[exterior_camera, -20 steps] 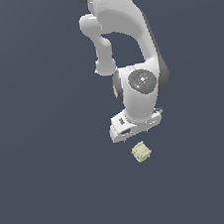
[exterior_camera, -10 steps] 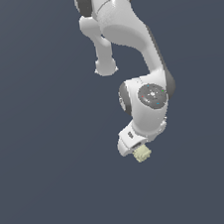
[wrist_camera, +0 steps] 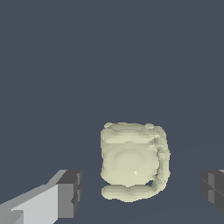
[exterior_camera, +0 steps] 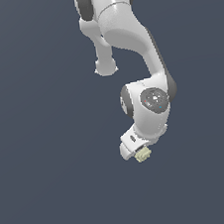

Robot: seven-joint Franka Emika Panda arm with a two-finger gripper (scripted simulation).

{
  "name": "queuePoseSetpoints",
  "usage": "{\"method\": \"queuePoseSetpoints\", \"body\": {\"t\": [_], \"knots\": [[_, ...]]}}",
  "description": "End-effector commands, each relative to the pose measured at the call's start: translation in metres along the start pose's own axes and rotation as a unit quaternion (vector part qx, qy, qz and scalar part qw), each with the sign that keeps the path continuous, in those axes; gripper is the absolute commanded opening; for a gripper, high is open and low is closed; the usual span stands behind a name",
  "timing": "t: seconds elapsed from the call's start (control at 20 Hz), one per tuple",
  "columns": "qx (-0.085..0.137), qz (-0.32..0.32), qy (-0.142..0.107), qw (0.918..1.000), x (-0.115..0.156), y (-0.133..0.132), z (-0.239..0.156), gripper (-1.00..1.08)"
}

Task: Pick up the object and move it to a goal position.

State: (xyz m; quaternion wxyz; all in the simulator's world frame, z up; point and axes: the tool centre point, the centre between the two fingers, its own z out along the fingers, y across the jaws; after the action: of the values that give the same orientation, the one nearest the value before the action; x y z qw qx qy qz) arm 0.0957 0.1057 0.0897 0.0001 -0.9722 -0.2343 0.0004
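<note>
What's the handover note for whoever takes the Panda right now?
Gripper: open, fingers on either side of the object, gaps visible on both sides, not touching it.
Object: pale yellow-green bumpy lump between the fingers; in the exterior view it sits just under the gripper.
Done: approach and alignment.
Left: close on the object, lift, carry to goal. No goal marker shows in either view.

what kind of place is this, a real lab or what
Most likely a bare simulated scene, not a real lab: a flat, featureless dark blue-grey ground, a smoothly rendered white arm, and one pale, bumpy lump between the open gripper fingers.
</note>
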Motion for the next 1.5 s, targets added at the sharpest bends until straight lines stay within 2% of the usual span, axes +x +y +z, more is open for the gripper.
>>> {"method": "queuePoseSetpoints", "body": {"t": [0.0, 0.45, 0.75, 0.8, 1.45], "knots": [[0.0, 0.0, 0.0, 1.0, 0.0, 0.0, 0.003, 1.0], [0.0, -0.002, 0.0, 1.0, -0.001, -0.001, 0.046, 1.0], [0.0, -0.002, 0.0, 1.0, 0.001, 0.0, 0.05, 1.0], [0.0, -0.002, 0.0, 1.0, 0.001, 0.0, 0.05, -1.0], [0.0, -0.002, 0.0, 1.0, 0.001, -0.001, 0.047, -1.0]]}}
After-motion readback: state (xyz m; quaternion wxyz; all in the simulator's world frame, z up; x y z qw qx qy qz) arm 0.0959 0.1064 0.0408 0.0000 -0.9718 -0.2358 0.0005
